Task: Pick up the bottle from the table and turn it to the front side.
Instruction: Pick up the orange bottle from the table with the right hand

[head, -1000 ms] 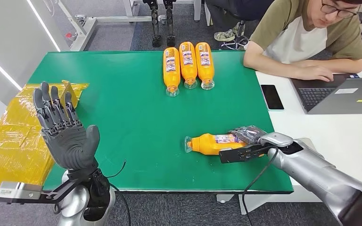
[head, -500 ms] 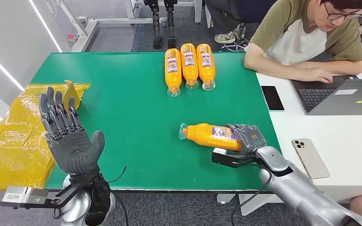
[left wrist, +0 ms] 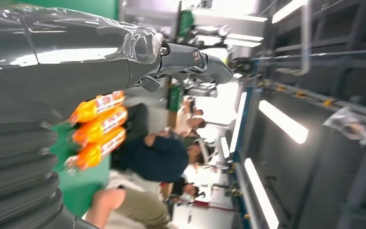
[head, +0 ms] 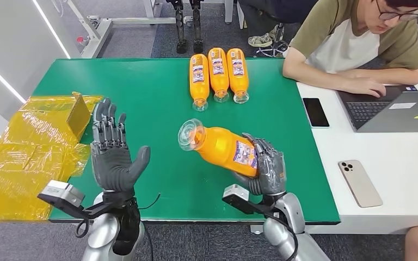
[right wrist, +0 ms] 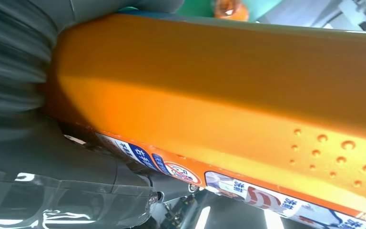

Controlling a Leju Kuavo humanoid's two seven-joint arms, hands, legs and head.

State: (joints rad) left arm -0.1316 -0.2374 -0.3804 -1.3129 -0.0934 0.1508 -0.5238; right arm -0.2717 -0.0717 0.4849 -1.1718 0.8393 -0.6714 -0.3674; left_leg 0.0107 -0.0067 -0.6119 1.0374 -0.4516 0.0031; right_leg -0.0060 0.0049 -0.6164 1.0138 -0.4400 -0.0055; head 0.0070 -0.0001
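My right hand (head: 265, 168) grips an orange bottle (head: 220, 147) around its labelled lower body and holds it lifted above the green table (head: 152, 119), tilted with its clear cap end (head: 190, 134) pointing up and to the left. In the right wrist view the orange bottle (right wrist: 228, 86) lies close against the hand (right wrist: 14, 71), its label strip showing along one side. My left hand (head: 110, 149) is raised over the table's front left, palm up and fingers spread, holding nothing. The left hand (left wrist: 66, 52) shows as a grey cover and thumb in the left wrist view.
Three more orange bottles (head: 217, 73) lie side by side at the table's far edge. Yellow plastic wrap and a box (head: 38, 141) sit at the left. A person (head: 354, 43) works at a laptop (head: 397, 111) on the white desk, near two phones (head: 315, 111).
My right hand has lifted the bottle off the table and swung it toward me, cap end rising. My left hand moved right, nearer the bottle.
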